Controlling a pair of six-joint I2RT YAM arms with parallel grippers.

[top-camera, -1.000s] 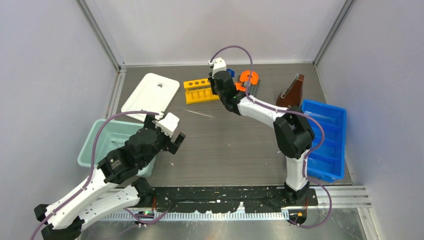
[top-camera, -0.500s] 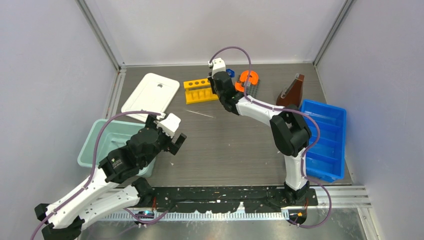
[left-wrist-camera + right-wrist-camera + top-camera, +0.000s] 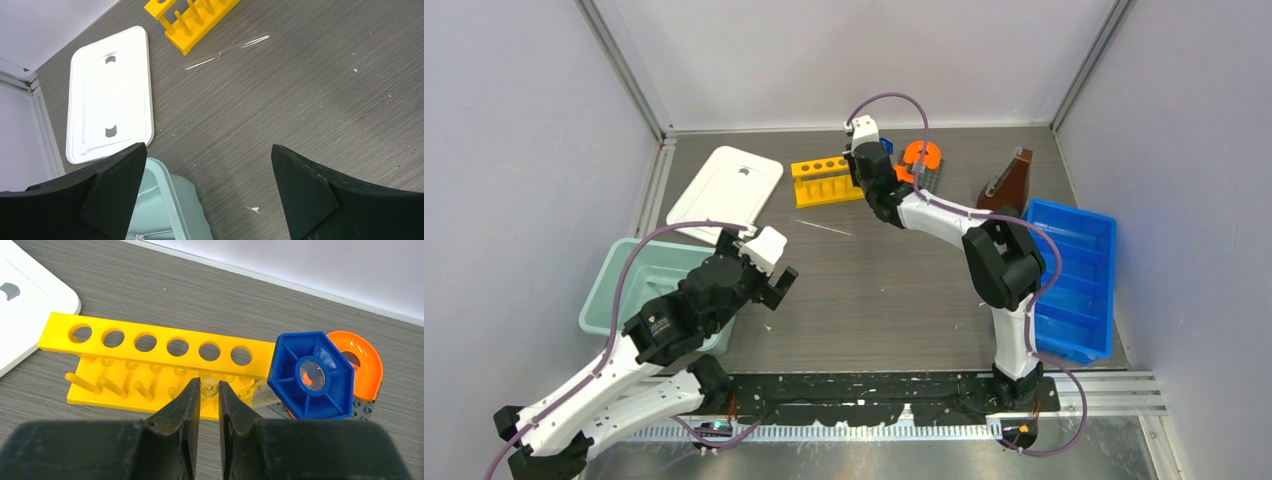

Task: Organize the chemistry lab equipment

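Tabletop (image 3: 894, 290), with positions given from the yellow six-hole rack (image 3: 161, 344). The left gripper (image 3: 774, 284) hangs wide open and empty, well apart from the rack on the arm-base side, beside a teal bin (image 3: 639, 275). The brown cone-shaped flask (image 3: 1009, 185) stands well to the rack's right. At the rack's right end, the right gripper (image 3: 209, 386) is nearly closed, pinching a small clear tube (image 3: 255, 394) next to the small blue hexagonal piece (image 3: 287, 377). The thin clear rod (image 3: 822, 227) lies just beside the rack, arm-base side.

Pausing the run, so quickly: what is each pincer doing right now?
Left pincer: open, holding nothing.
Right pincer: shut on a small clear tube next to the blue hexagonal base.
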